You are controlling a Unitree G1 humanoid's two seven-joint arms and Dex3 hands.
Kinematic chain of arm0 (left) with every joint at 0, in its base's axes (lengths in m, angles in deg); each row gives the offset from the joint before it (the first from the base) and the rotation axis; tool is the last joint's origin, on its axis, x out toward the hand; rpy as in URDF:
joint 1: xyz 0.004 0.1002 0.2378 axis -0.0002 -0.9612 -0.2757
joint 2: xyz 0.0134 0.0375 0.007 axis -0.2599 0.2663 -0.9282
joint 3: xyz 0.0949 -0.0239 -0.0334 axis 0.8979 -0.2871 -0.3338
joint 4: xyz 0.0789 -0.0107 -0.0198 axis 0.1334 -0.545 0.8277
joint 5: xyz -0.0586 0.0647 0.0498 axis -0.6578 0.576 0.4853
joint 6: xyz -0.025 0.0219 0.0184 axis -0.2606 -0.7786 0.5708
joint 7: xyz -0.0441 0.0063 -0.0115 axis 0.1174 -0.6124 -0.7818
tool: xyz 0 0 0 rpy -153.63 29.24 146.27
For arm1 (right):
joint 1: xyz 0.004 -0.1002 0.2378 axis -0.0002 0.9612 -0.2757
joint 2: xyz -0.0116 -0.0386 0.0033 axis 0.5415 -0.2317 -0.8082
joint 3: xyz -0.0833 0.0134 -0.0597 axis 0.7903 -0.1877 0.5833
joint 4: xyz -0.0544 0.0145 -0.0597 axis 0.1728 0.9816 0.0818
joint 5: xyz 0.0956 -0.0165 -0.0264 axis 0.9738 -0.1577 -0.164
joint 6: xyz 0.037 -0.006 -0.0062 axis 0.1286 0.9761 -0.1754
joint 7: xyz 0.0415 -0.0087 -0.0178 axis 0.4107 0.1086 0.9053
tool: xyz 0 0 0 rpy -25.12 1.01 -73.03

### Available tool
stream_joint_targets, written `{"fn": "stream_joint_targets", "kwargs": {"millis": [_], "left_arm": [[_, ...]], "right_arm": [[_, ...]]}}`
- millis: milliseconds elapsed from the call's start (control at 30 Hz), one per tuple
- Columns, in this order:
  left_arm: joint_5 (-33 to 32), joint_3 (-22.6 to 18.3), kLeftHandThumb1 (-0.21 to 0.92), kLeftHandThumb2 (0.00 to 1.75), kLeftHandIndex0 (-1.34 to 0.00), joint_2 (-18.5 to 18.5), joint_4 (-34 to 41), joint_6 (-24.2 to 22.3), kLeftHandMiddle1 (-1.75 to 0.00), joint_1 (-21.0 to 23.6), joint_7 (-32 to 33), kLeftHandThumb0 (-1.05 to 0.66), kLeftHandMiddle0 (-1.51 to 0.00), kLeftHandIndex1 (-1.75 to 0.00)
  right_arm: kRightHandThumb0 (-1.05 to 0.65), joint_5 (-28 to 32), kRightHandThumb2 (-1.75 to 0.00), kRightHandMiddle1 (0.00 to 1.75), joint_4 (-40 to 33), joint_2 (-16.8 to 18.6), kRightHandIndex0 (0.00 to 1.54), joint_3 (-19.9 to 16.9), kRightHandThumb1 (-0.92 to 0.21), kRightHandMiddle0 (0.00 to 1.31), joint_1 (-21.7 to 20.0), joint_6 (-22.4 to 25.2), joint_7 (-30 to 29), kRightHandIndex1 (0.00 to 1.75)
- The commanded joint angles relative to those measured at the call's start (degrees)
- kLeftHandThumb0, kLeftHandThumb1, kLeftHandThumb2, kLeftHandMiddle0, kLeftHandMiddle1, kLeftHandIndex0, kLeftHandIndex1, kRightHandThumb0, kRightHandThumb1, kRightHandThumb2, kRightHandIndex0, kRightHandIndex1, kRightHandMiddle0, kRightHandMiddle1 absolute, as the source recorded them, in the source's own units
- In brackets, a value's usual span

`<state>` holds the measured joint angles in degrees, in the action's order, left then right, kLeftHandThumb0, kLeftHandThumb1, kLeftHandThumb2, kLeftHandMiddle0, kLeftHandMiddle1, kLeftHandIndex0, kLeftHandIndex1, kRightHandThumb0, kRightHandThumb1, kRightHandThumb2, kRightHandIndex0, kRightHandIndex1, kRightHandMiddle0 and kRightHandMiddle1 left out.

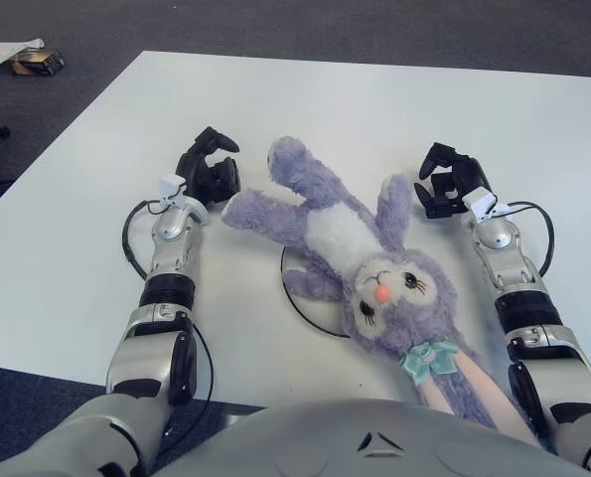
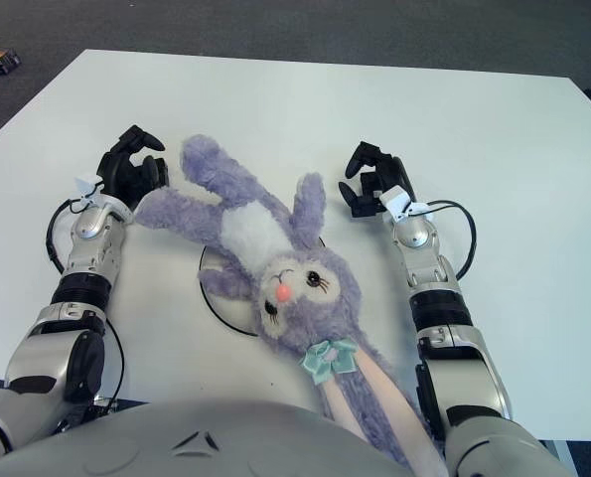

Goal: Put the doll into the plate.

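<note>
The left hand (image 1: pixel 209 169) sits on the left side of the white table (image 1: pixel 394 109), just beside the purple bunny doll's (image 1: pixel 350 248) outstretched leg. Its black fingers are curled in and I don't see anything between them; they look close to the plush foot, but I honestly can't tell whether they actually touch it.

Moving right, the doll itself is sprawled diagonally across the middle of the table, belly up. Legs point up and away toward the far left, the white tummy is in the centre, and the head with the pink nose (image 1: pixel 379 295) is down near the robot's chest. A teal bow (image 1: pixel 426 359) is tied on the long ear that trails off toward the bottom edge, while one arm sticks up toward the right hand. Under the body there's the plate (image 1: pixel 297 295), white with a dark rim, mostly covered by the plush. Only an arc of its edge peeks out on the near-left side.

Further right, the right hand (image 1: pixel 446 181) shows just beside the raised arm, fingers bent inward and gripping nothing, with a small gap to the plush.
</note>
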<state>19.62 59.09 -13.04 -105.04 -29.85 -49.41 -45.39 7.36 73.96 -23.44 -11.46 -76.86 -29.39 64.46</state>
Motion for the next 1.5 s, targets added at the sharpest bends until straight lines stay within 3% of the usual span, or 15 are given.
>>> {"fn": "stream_joint_targets", "kwargs": {"millis": [0,367,867,1067,1467], "left_arm": [[-1.65,-0.02,0.4,1.21,-0.54,2.42,-0.19,-1.43,-1.75,-3.93,0.51,-0.45,-1.27,-1.75],[-1.86,1.33,0.49,1.11,-0.48,4.0,7.29,-7.67,-1.75,-7.04,1.39,-0.43,-1.26,-1.75],[0.6,3.14,0.46,1.14,-0.5,4.15,14.93,-14.11,-1.75,-10.54,7.05,-0.43,-1.26,-1.75],[1.72,3.88,0.44,1.17,-0.52,5.44,20.22,-14.4,-1.75,-13.54,10.23,-0.44,-1.28,-1.75],[2.07,5.25,0.43,1.18,-0.53,5.76,25.45,-16.88,-1.75,-16.74,10.91,-0.44,-1.26,-1.75]], "right_arm": [[-0.44,0.46,-1.17,1.75,3.55,2.33,1.05,0.38,-0.44,0.52,3.63,2.0,0.37,1.75],[-0.44,0.48,-1.13,1.75,4.6,3.0,1.06,-0.4,-0.46,0.5,3.34,0.87,-0.15,1.75],[-0.43,2.52,-1.1,1.75,4.85,2.56,1.07,-1.29,-0.49,0.48,3.6,0.71,1.79,1.75],[-0.44,11.28,-1.15,1.75,3.62,4.94,1.12,-5.49,-0.45,0.51,3.48,5.05,6.4,1.75],[-0.45,17.66,-1.2,1.75,0.09,6.13,1.1,-8.06,-0.41,0.54,4.84,7.35,10.73,1.75]]}}
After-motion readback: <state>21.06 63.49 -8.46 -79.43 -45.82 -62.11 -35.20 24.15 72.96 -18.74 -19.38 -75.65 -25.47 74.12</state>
